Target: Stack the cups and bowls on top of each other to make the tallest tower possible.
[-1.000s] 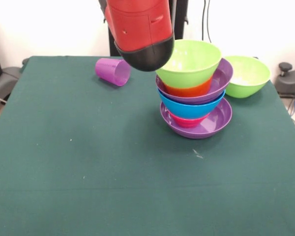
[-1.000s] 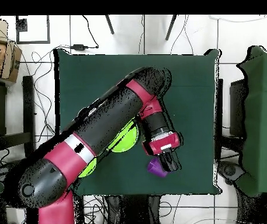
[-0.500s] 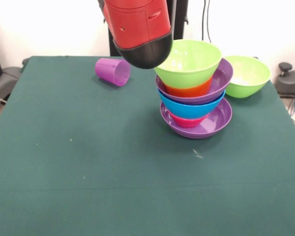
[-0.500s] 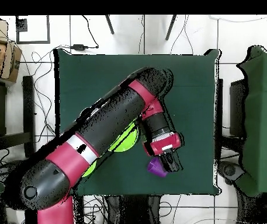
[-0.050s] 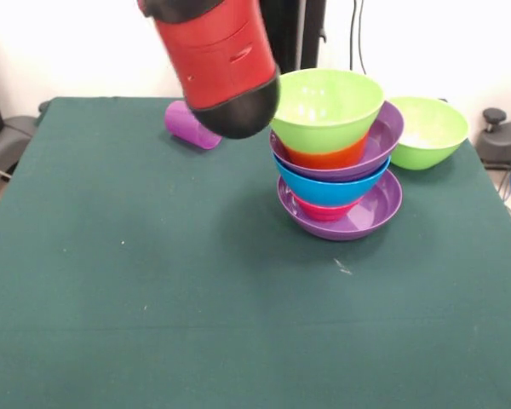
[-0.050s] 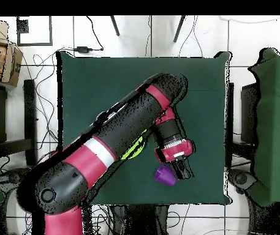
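Purple cup [image 5: 187, 126] lies on its side near the bench's [image 5: 153, 281] far edge, half hidden behind the red arm [image 5: 215, 64], with the jaws [image 6: 180, 169] right beside it in the overhead view (can't tell their opening, nothing visibly held). Tower [image 5: 336, 158] stands well apart: purple base bowl, lime on top, spare lime bowl [image 5: 427, 130] alongside, probably the cup goes next.

Arm [image 5: 217, 64] blocks purple cup [image 5: 187, 126] (tower [image 5: 336, 162] beside); front cloth [image 5: 196, 315] free.
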